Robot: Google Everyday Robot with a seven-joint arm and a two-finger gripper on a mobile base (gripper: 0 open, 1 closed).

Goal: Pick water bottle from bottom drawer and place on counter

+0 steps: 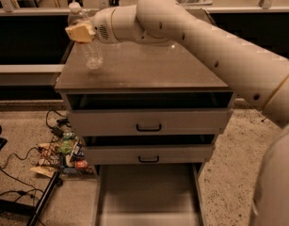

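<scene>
The water bottle (91, 51), clear and ribbed with a white cap, is upright at the front left of the counter (148, 69), its base at or just above the taupe-brown top. My gripper (81, 33) is shut on the water bottle's upper body, its tan fingers (78, 32) wrapped around it. The white arm reaches in from the right across the counter. The bottom drawer (146, 197) is pulled out below the cabinet, and its flat floor holds nothing.
Two grey drawers with black handles (148, 127) sit closed above the open one. A heap of snack packets (64, 154) and black cables (17, 182) lie on the floor to the left. A pale ledge (26, 68) runs behind the cabinet.
</scene>
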